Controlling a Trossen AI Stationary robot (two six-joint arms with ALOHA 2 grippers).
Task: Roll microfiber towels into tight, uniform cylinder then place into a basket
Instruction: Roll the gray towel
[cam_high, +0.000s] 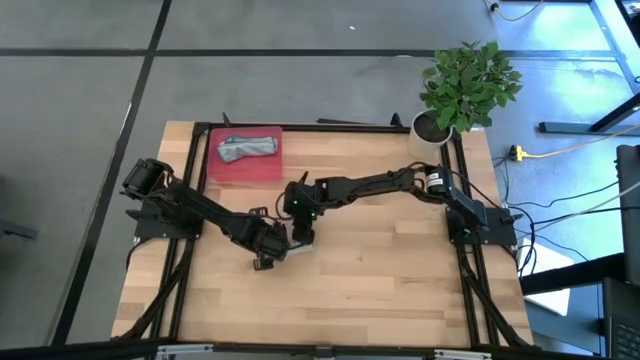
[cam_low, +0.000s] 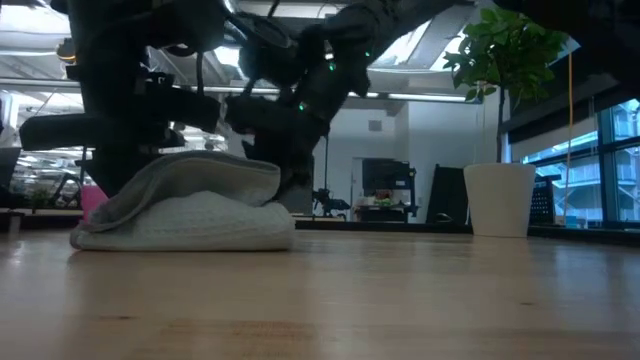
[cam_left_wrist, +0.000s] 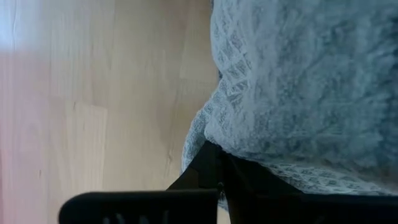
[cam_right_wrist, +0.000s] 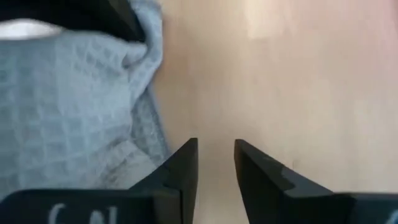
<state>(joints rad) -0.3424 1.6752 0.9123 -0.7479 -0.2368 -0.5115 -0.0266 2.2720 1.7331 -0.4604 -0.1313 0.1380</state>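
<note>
Low view is showing you the grey towel (cam_low: 190, 210) slumping soft and half-rolled on the surface, so pinch its thick folded edge: left gripper (cam_high: 272, 250) fingers are clamping it, right gripper (cam_right_wrist: 216, 163) fingers are standing apart beside it.

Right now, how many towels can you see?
2. One grey towel lies bunched in the red tray at the table's far edge. The other towel sits mid-table, pinched by the left gripper, with the right gripper open beside it. More could be hidden under the arms.
</note>
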